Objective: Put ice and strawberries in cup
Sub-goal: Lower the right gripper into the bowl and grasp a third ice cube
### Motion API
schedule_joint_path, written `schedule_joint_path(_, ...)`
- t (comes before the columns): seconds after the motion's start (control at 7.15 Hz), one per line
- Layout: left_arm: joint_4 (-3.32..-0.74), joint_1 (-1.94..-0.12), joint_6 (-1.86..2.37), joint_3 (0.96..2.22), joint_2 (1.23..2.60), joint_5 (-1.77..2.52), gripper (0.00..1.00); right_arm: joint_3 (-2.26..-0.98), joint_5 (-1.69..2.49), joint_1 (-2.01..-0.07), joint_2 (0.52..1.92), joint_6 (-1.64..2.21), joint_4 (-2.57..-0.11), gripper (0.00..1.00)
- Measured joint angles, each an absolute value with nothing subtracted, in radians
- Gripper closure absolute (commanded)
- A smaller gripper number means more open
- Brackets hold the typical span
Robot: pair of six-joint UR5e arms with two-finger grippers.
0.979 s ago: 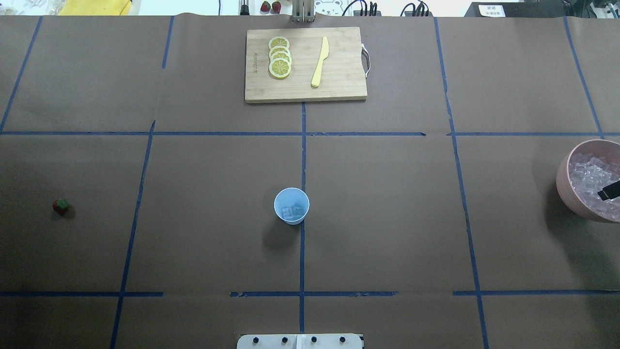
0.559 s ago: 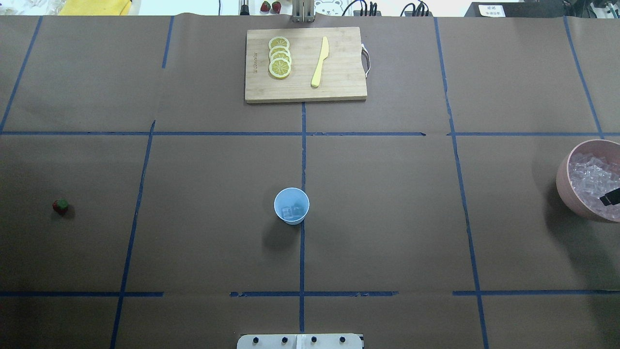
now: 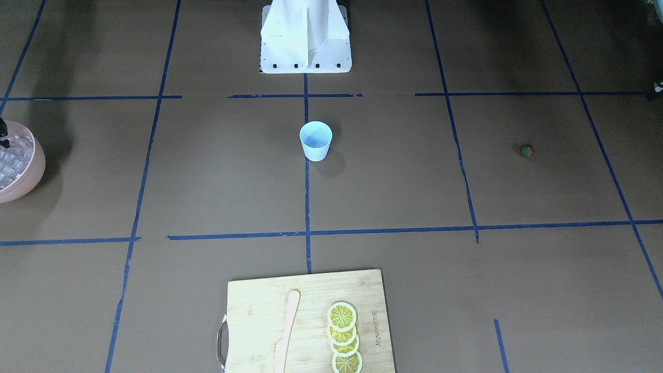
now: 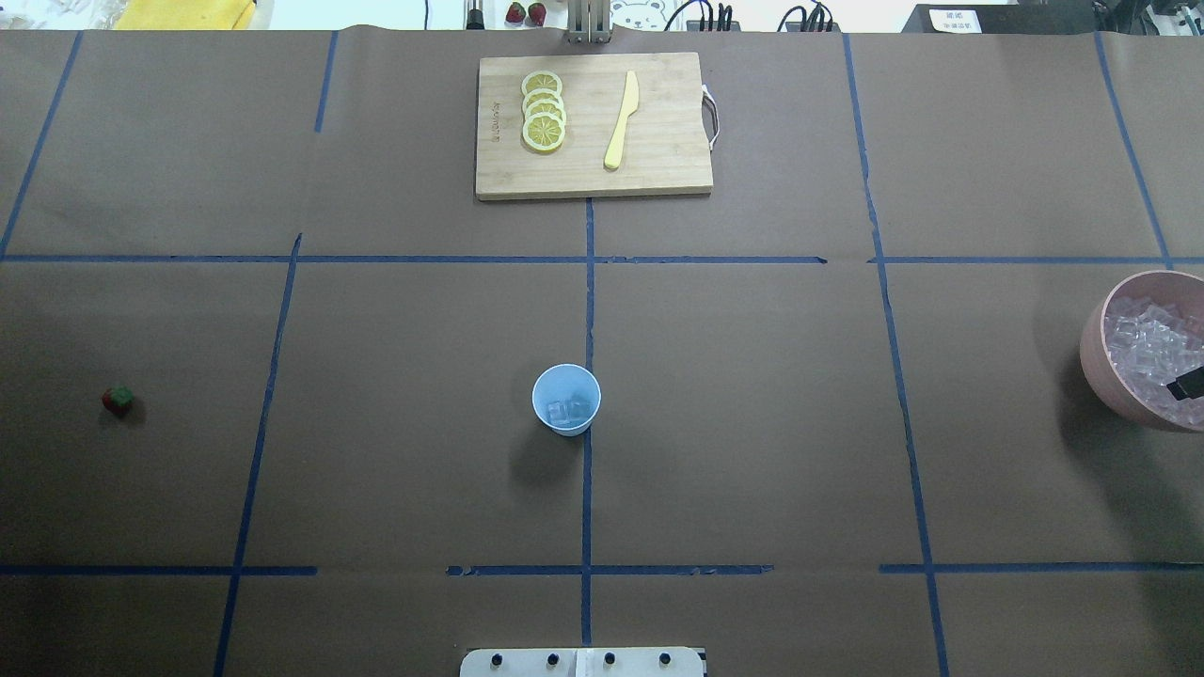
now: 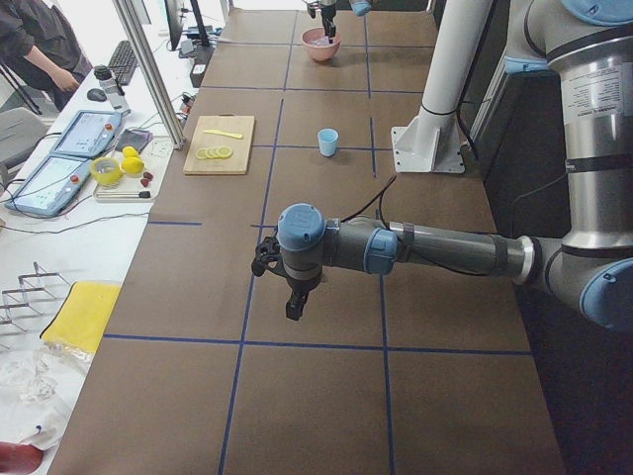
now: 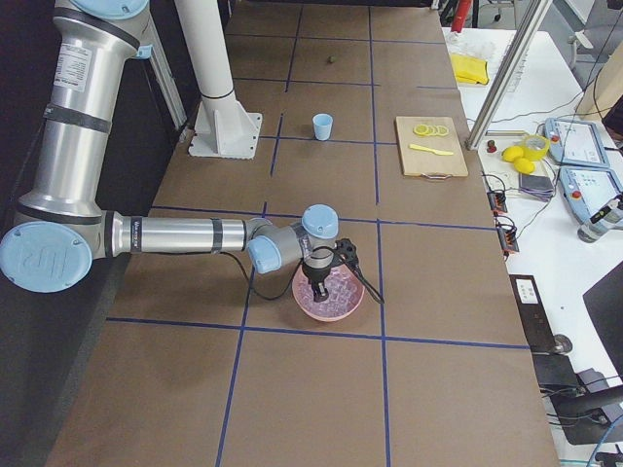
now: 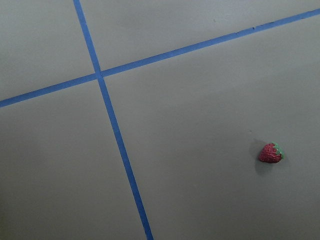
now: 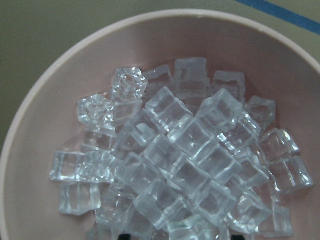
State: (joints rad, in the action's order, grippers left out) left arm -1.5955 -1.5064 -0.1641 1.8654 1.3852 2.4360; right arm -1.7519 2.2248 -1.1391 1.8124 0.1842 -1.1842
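The pale-blue cup (image 4: 566, 400) stands mid-table with a few ice cubes (image 4: 572, 411) in it; it also shows in the front view (image 3: 316, 141). More ice (image 8: 190, 150) fills the pink bowl (image 4: 1091, 367) at the right edge. My right gripper (image 6: 319, 289) hangs just over that ice; only a dark fingertip (image 4: 1185, 384) shows from overhead, and I cannot tell if it is open. The strawberry (image 4: 118, 401) lies alone at the far left, seen in the left wrist view (image 7: 271, 153). My left gripper (image 5: 293, 309) hovers above the table near it; its state cannot be told.
A wooden cutting board (image 4: 658, 160) with lemon slices (image 4: 544, 111) and a yellow knife (image 4: 622, 119) lies at the far edge. Blue tape lines cross the brown table cover. The robot base plate (image 4: 583, 662) sits at the near edge.
The right gripper's dark fingertip over the bowl has shifted slightly down and toward the overhead view's right edge. Cup and strawberry have not moved.
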Motion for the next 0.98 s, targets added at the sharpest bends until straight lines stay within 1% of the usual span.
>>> schedule_joint_path(0.14, -1.596, -1.506, -0.164, 1.865, 1.385, 2.436, 0.0, -1.752, 2.225, -1.139, 1.813, 0.18, -1.184, 0.96)
schedule_joint_path(0.56, -1.597, -1.506, -0.164, 1.865, 1.385, 2.436, 0.0, -1.793, 2.23, -1.143, 1.813, 0.186, -1.195, 0.96)
schedule_joint_path(0.7, -1.597, -1.506, -0.164, 1.865, 1.385, 2.436, 0.0, -1.823, 2.233, -1.147, 1.794, 0.199, -1.221, 0.96)
schedule_joint_path(0.98, -1.597, -1.506, -0.164, 1.864, 1.385, 2.436, 0.0, -1.887, 2.231, -1.16, 1.704, 0.218, -1.323, 0.94)
